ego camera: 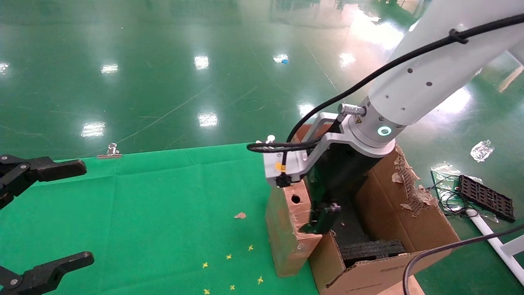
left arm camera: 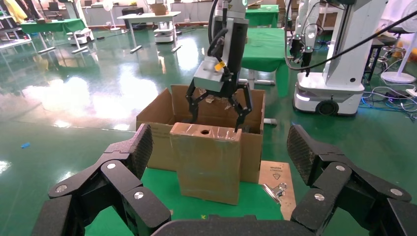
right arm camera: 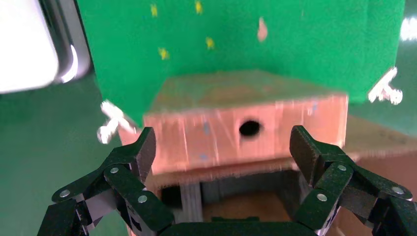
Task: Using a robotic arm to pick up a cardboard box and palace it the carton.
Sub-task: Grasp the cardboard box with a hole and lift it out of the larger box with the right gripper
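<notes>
Black left end effector [ego camera: 41, 213] is parked wide open over the green counter [ego camera: 163, 213]. Rightward, the cardboard box [ego camera: 288, 229] is stood upright against the carton [ego camera: 409, 221]; above it, the right end effector [left arm camera: 219, 105] is spread open.

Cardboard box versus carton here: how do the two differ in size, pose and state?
The cardboard box is slim and closed, with a round hole in its narrow top side; the carton is far larger and open, flaps out, one torn ragged. The cardboard box stands on end on the green cloth against the carton's outside wall, while the carton holds black foam. The right gripper, fingers spread, is at the box top's carton-side edge. Both are brown cardboard.
</notes>
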### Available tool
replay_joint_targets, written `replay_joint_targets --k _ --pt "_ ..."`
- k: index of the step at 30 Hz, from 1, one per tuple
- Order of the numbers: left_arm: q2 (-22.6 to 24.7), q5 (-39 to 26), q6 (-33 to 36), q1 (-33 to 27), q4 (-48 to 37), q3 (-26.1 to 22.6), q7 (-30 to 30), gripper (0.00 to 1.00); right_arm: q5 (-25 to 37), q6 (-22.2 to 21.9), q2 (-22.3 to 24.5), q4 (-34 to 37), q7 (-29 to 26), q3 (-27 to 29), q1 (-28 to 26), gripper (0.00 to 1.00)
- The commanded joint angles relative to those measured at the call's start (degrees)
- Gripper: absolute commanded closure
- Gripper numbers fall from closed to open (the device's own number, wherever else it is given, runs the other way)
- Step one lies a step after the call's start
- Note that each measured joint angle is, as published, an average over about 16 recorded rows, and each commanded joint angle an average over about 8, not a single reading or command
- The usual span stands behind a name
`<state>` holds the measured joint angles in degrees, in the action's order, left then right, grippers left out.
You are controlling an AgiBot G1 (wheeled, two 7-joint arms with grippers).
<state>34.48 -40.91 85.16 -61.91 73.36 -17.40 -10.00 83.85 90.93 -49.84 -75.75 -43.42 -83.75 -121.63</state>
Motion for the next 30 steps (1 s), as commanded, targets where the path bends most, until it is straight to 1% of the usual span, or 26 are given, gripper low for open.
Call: replay_joint_targets --k 1,4,8,14,20,24,30 --pt "0.0 0.0 0.0 0.0 0.0 0.0 0.0 0.00 -0.6 -0.2 -0.6 0.0 -0.1 -3.6 -2.5 0.00" --pt "0.0 0.0 0.0 0.0 0.0 0.0 0.0 0.00 -1.1 -0.6 -1.2 0.2 -0.3 -6.6 -3.6 0.00" --pt "0.0 0.0 0.0 0.0 0.0 0.0 0.0 0.00 -1.4 -1.2 -1.9 0.5 -0.5 -9.2 -4.0 0.00" --pt "0.0 0.0 0.0 0.0 0.0 0.0 0.0 0.00 -1.5 -1.8 -2.6 1.4 -0.9 -11.3 -3.9 0.00" --pt "0.0 0.0 0.0 0.0 0.0 -0.1 0.0 0.00 -1.6 -2.0 -2.6 2.7 -2.1 -12.3 -4.2 0.00" --pt "0.0 0.0 0.0 0.0 0.0 -0.1 0.0 0.00 -3.3 -2.0 -1.9 5.9 -4.7 -12.1 -5.0 0.00" --pt "0.0 0.1 0.0 0.0 0.0 -0.1 0.0 0.00 -6.6 -2.0 -1.7 14.8 -12.4 -11.3 -6.7 0.00"
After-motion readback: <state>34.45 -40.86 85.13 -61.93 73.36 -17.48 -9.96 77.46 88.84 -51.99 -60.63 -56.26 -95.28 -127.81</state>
